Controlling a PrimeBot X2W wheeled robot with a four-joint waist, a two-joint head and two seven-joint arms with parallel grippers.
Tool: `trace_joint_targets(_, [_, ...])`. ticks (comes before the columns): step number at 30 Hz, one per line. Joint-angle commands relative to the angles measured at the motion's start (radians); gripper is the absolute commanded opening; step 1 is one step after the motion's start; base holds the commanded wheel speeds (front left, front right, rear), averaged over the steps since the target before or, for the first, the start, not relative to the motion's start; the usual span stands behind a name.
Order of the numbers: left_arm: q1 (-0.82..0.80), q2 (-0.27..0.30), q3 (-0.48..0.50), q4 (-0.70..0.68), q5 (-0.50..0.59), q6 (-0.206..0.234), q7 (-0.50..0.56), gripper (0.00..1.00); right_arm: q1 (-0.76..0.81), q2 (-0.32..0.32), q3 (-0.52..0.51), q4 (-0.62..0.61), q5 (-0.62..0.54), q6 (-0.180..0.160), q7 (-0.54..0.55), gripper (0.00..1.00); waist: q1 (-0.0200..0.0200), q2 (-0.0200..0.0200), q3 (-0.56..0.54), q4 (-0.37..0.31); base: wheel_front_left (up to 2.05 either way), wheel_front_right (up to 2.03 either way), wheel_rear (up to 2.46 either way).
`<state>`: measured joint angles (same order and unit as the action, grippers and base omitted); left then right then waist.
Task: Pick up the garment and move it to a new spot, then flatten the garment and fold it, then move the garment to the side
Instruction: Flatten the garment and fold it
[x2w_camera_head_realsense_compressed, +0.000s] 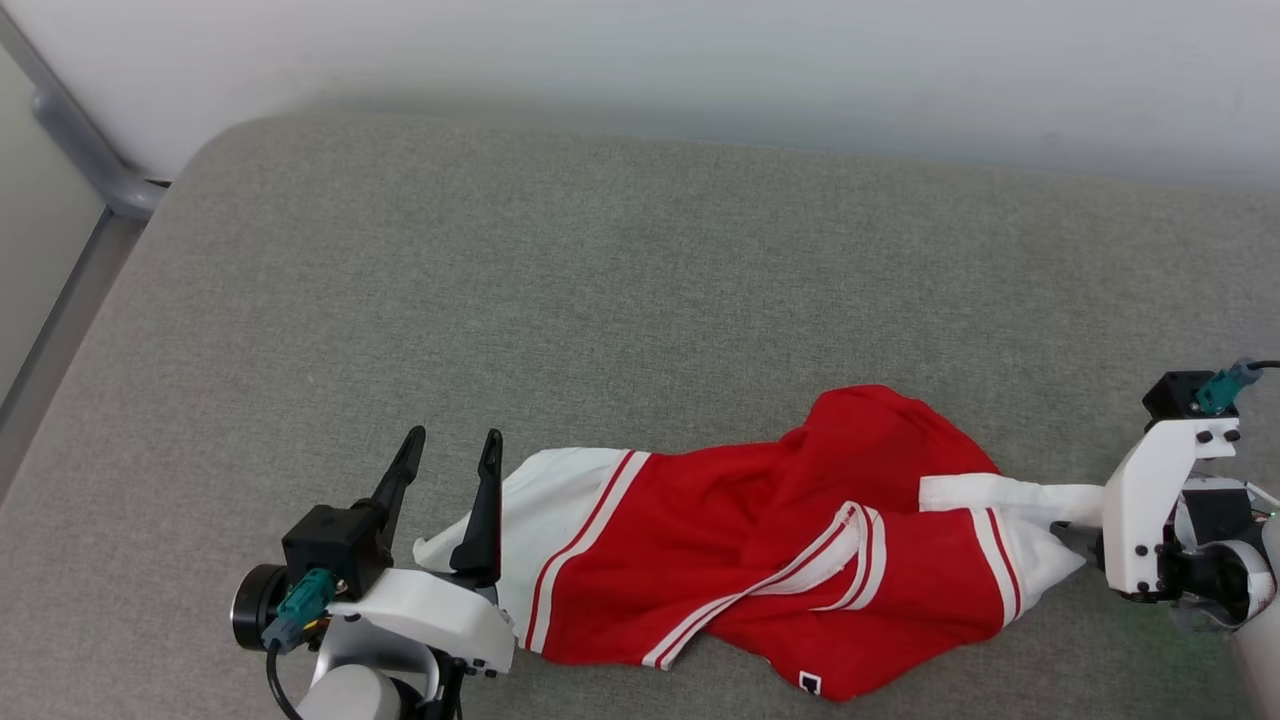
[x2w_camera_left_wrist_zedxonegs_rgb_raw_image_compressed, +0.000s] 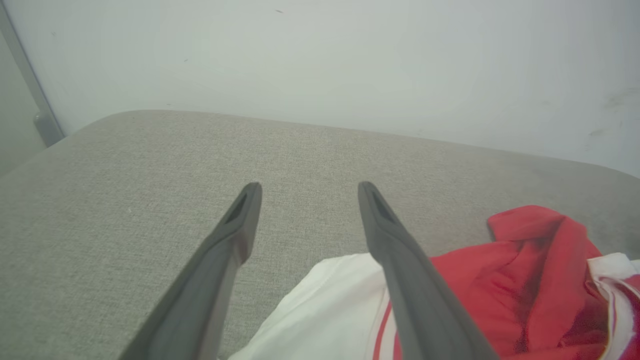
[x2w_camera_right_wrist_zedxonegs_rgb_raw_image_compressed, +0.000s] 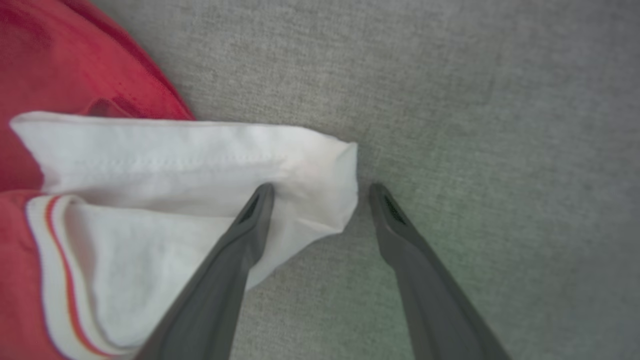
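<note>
Jaws wide: left tool (x2w_camera_head_realsense_compressed: 453, 436), right tool (x2w_camera_right_wrist_zedxonegs_rgb_raw_image_compressed: 322, 186) at opposite garment (x2w_camera_head_realsense_compressed: 740, 520) ends

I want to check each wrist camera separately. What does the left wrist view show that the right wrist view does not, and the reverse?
Left wrist view, not the right: the pale wall, a grey rail in the corner, the rounded far edge of the grey surface, and the left jaws, open, one finger over a white sleeve.
Right wrist view, not the left: the right jaws, open, one finger over the tip of the other white sleeve, one over bare surface.
Both: the red shirt and the grey surface.
</note>
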<state>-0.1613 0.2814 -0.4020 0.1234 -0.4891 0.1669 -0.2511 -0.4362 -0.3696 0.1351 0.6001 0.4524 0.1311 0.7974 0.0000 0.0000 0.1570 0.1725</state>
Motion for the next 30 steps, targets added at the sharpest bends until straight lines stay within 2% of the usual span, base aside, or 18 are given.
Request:
trace_joint_targets(1, [-0.011,-0.002,0.004,0.006,-0.002,-0.005,-0.008,1.0,0.028,0.012,0.029,0.046,0.009,-0.001,0.039,1.0,0.0,0.0,0.015,0.012,0.0,0.0,0.0])
trace_joint_targets(3, [-0.012,-0.006,0.005,0.014,-0.001,-0.007,-0.008,1.0,0.04,0.021,0.045,0.073,0.033,-0.001,0.073,1.0,0.0,0.0,0.018,0.015,0.0,0.0,0.0])
trace_joint_targets(4, [-0.012,-0.008,0.007,0.019,-0.002,-0.008,-0.009,1.0,0.045,0.026,0.053,0.086,0.041,0.0,0.09,0.58,0.0,0.0,0.018,0.015,0.0,0.0,0.0])
trace_joint_targets(6, [-0.01,-0.011,0.009,0.029,-0.003,-0.011,-0.01,1.0,0.052,0.039,0.058,0.099,0.066,0.001,0.11,0.0,0.0,0.0,0.013,0.015,0.0,0.0,0.0])
trace_joint_targets(12, [0.011,-0.008,0.006,0.062,-0.039,-0.042,0.014,1.0,0.035,0.006,0.061,0.06,0.095,0.001,0.061,0.0,0.0,0.0,-0.036,0.004,0.0,0.0,0.0])
trace_joint_targets(18, [0.032,0.038,0.034,0.064,-0.094,-0.045,0.11,1.0,0.063,-0.037,-0.015,-0.054,0.109,-0.001,-0.056,0.0,0.0,0.0,-0.096,-0.012,0.0,0.0,0.0])
trace_joint_targets(24, [0.069,0.12,0.053,0.039,-0.158,-0.046,0.281,1.0,0.2,-0.032,-0.115,-0.199,0.079,-0.001,-0.11,0.0,0.0,0.0,-0.154,-0.047,0.0,0.0,0.0])
trace_joint_targets(30, [0.083,0.193,0.039,0.015,-0.252,-0.069,0.529,1.0,0.355,0.037,-0.224,-0.366,0.032,-0.001,-0.079,0.0,0.0,0.0,-0.164,-0.082,0.0,0.0,0.0])
